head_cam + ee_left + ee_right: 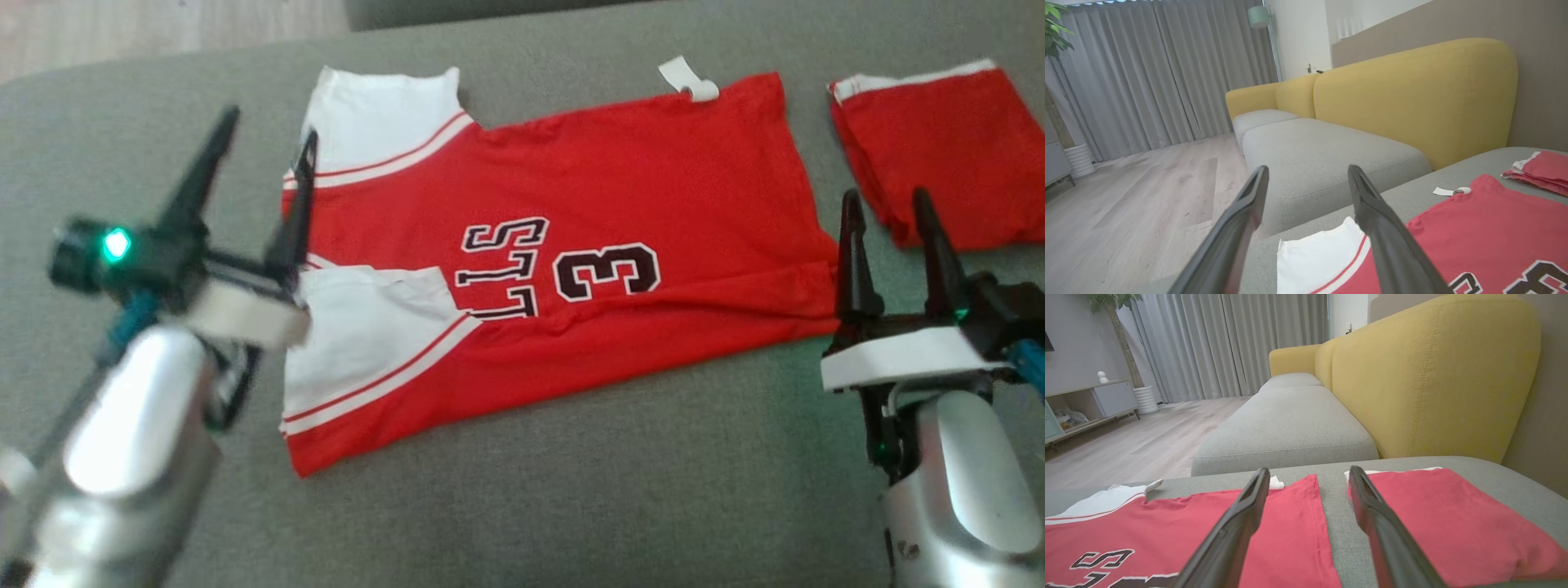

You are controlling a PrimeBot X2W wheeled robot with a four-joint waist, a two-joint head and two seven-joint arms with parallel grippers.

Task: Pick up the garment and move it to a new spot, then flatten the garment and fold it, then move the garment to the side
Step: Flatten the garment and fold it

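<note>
Garment (620,180) lies across the middle of the cushion (571,506), nearer the far edge, and appears doubled lengthwise. Judged light, limp and unlikely to slide on the woven grey upholstery, it will sag and unfold if lifted at one point. Take hold at both ends of one edge: sleeves (367,327) and hem (804,204). Fabric is thin red knit with white striped sleeves, dark outlined numerals and a white tag (688,79). Left tool (271,124) and right tool (886,196) stand wide, holding nothing. A folded red piece (939,147) lies at the far right corner.
</note>
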